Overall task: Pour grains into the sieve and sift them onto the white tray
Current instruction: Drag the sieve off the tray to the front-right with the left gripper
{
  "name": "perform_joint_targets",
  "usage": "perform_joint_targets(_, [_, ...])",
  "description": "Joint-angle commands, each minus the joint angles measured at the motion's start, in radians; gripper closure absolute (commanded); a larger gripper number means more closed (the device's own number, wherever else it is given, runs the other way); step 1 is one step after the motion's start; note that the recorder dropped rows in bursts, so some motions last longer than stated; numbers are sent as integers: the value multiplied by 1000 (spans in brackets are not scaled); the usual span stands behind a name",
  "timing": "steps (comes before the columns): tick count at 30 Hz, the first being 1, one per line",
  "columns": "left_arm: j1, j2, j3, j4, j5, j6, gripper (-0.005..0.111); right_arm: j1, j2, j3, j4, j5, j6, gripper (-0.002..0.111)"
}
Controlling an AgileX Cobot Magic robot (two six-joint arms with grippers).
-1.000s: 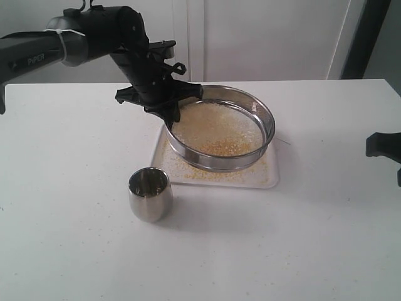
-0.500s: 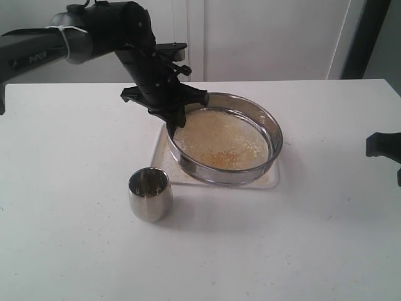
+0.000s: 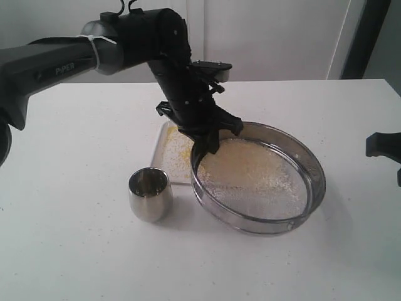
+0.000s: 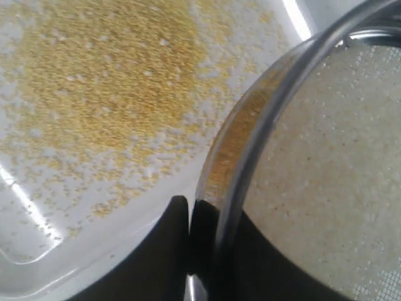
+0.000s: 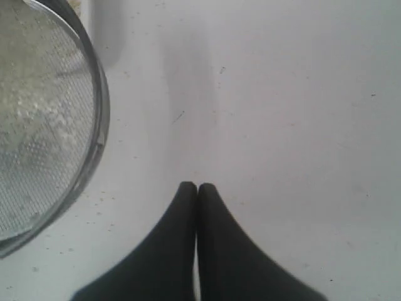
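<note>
My left gripper [image 3: 204,145] is shut on the left rim of the sieve [image 3: 313,182], one finger on each side of the steel wall [image 4: 250,138]. The sieve is tilted, to the right of and in front of the white tray [image 3: 164,150], and hides the tray's right part. Pale grains [image 3: 250,172] lie on its mesh [image 4: 313,163]. Fine yellow grains [image 4: 106,81] are spread over the tray [image 4: 37,251]. My right gripper [image 5: 198,185] is shut and empty above bare tabletop, to the right of the sieve [image 5: 37,119].
A small steel cup [image 3: 150,194] stands upright on the white table [image 3: 75,251], just left of the sieve and in front of the tray. A few stray grains dot the table beside the sieve. The right arm [image 3: 383,147] shows at the right edge.
The left arm has swung the sieve off the tray, to the right and toward the front, uncovering the yellow grains. The right arm has not moved.
</note>
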Motion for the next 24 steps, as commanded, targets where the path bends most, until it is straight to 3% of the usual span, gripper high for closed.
perform_joint_targets(1, [-57,-27,21,-57,35,50,107,-11,-7,4,-5,-11,6,108])
perform_joint_targets(17, [-93,-136,308,-134,-97,178,107,-11,-7,4,-5,-11,27,108])
perform_joint_targets(24, [-110,-136,349,-153,-172,186,107,-11,-7,4,-5,-11,27,108])
